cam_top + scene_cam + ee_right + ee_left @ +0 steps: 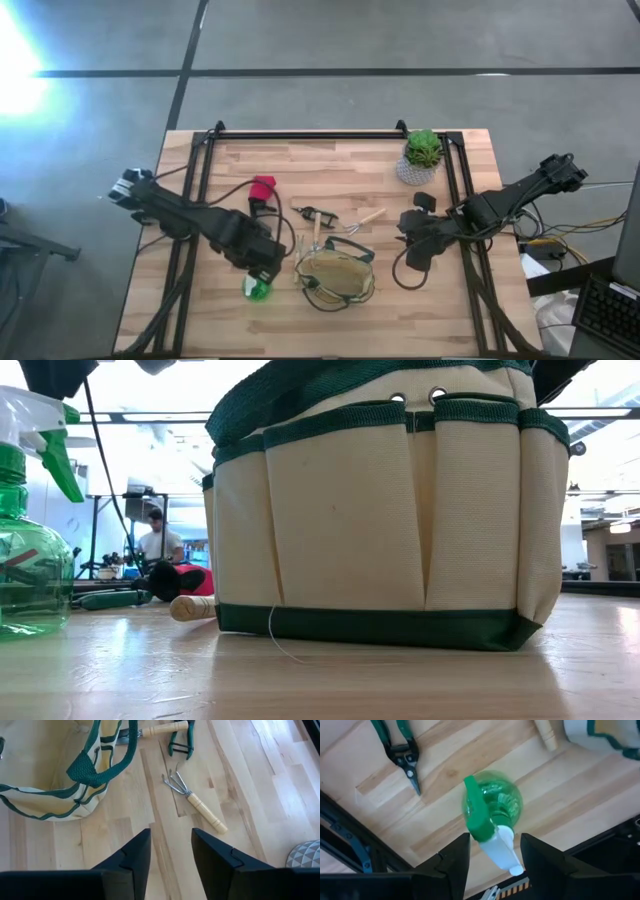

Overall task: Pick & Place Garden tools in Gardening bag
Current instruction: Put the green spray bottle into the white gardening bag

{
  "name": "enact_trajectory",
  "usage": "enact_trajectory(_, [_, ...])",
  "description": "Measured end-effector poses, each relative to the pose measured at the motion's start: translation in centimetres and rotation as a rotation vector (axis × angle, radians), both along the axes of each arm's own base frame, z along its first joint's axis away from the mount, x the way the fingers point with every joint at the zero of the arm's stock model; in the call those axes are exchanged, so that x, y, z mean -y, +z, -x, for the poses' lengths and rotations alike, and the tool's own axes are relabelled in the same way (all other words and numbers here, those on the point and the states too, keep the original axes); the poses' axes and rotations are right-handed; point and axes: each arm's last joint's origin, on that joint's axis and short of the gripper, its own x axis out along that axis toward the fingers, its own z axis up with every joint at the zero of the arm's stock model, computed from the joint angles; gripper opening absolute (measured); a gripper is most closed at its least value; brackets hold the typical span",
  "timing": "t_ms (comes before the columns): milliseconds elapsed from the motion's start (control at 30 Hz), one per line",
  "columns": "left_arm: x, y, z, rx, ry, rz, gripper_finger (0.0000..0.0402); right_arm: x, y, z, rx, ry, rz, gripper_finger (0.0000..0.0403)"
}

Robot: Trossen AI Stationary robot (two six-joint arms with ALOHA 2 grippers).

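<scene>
A green spray bottle (pixel 492 802) stands upright on its base on the table, near the front, left of the bag. My left gripper (pixel 495 857) hangs open just above it, pointing down, a finger on either side of the white nozzle and green trigger; it touches nothing. The cream gardening bag (pixel 336 276) with dark green trim stands on the table. Behind it lie a small rake (pixel 195 800), a wooden-handled tool (pixel 165 729), pruners (pixel 402 755) and a red item (pixel 263 189). My right gripper (pixel 171 860) hovers open over bare wood, right of the bag.
A potted plant (pixel 422 155) in a whitish pot stands at the far right. Black frame rails (pixel 300 134) run along the table's far edge and sides. In the low view the bag (pixel 380 520) fills the middle, and a person sits far off in the room behind.
</scene>
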Motion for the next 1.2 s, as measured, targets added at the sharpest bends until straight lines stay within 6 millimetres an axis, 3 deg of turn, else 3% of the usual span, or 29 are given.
enact_trajectory(667, [0.2,-2.5,0.0,-0.041,-0.060,-0.003,0.0172,0.0,0.0,0.0,-0.003,0.004,0.003,0.0131])
enact_trajectory(800, [0.2,-2.5,-0.1,-0.025,-0.107,0.000,0.0142,0.0,0.0,0.0,-0.002,0.004,0.003,0.0124])
enact_trajectory(967, [0.3,-2.5,-0.1,-0.020,-0.155,0.007,0.0060,0.0,0.0,0.0,-0.002,0.005,0.004,0.0121])
enact_trajectory(1200, [0.3,-2.5,0.0,-0.014,-0.229,0.030,0.0054,0.0,0.0,0.0,-0.003,0.010,0.008,0.0129])
